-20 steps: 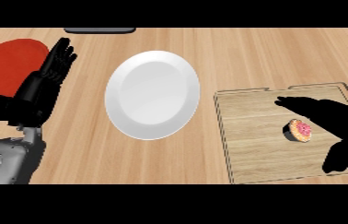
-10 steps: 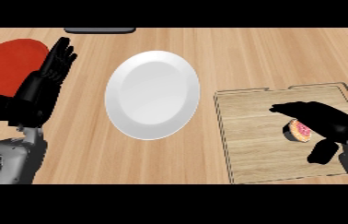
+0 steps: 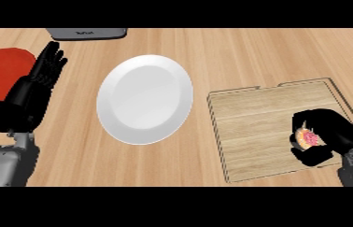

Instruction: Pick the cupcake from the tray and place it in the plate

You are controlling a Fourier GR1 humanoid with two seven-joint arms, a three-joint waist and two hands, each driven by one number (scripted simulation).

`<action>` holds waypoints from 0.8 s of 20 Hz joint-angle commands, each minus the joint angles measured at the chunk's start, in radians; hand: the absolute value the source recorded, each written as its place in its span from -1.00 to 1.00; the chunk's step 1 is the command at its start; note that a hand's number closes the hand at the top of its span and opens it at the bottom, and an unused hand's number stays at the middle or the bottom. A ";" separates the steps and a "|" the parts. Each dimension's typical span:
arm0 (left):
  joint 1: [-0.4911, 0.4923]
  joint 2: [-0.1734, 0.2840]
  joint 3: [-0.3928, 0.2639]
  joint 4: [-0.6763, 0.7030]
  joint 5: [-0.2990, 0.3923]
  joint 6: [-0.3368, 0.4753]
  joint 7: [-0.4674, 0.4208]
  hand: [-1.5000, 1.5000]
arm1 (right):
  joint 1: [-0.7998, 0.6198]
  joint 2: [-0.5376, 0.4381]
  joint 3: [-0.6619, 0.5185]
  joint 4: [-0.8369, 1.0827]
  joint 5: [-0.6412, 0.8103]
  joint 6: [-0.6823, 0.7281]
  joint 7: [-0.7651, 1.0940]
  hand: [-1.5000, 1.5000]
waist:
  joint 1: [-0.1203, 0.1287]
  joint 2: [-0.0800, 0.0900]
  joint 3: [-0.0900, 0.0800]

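Counter (image 3: 262, 53): wood-grain top, carries everything I've got in head view. Plate (image 3: 144, 99): white, round, nothing on it, sits left of centre, well apart from the tray w/ bare counter between; this is my drop target. Tray (image 3: 255, 123): wooden, raised rim, lower right; bare board on its left side, cupcake on its right side. Red item (image 3: 14, 72): far left edge, partly behind the left arm, can't tell what it is, not my concern. Grey object (image 3: 86, 33): top edge, cut off, unidentified. Left hand (image 3: 45, 72): open, fingers straight and close together pointing up, resting at left edge beside the red item, touching nothing. Right hand (image 3: 324, 135): over the tray's right side, fingers and thumb curled round the cupcake, pinching it from both sides; whether contact is complete on the hidden far side I can't tell. Cupcake (image 3: 307, 138): pink top showing in the gap between thumb and fingers, on or just above the tray, can't tell which. Step in hand, my read: securing the grasp before lift. To do it well I'd confirm fingers wrap the base, not the frosting, then lift straight up enough to clear the tray rim before any sideways travel; carry left w/ cupcake upright, approach the plate from above, aim for its middle not the sloped edge, set down before opening fingers. Main risk: tilting or squashing the cupcake, or clipping the rim on the way out.
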 commanded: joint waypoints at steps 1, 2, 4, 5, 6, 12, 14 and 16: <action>0.033 0.018 0.043 0.010 -0.002 0.025 0.008 0.00 | 0.169 0.064 -0.114 0.037 0.037 -0.086 0.281 1.00 | -0.116 -0.016 0.008; 0.040 0.021 0.043 0.004 -0.007 0.027 0.010 0.00 | 0.178 0.093 -0.125 -0.009 0.053 -0.122 0.344 1.00 | -0.105 -0.020 0.007; 0.050 0.019 0.053 0.005 0.002 0.025 -0.003 0.00 | 0.235 0.138 -0.125 -0.092 0.109 -0.199 0.440 1.00 | -0.096 -0.015 0.006; 0.058 0.026 0.052 -0.016 0.008 0.013 0.003 0.00 | 0.259 0.165 -0.107 -0.145 0.150 -0.230 0.494 1.00 | -0.070 -0.015 0.007; 0.058 0.038 0.054 -0.008 0.001 0.003 -0.017 0.00 | 0.284 0.175 -0.113 -0.212 0.174 -0.261 0.530 1.00 | -0.073 -0.012 0.007; 0.030 0.020 0.033 -0.032 0.016 -0.008 0.006 0.00 | 0.416 0.378 0.118 -0.612 0.356 -0.291 0.759 1.00 | -0.015 0.002 0.010; 0.063 0.014 0.033 -0.018 0.018 -0.019 -0.020 0.00 | 0.429 0.379 0.190 -0.768 0.412 -0.264 0.787 1.00 | -0.006 0.001 0.008; 0.014 0.000 -0.002 -0.023 0.010 -0.022 0.005 0.00 | 0.387 0.435 0.319 -0.835 0.495 -0.240 0.838 1.00 | 0.019 0.010 0.011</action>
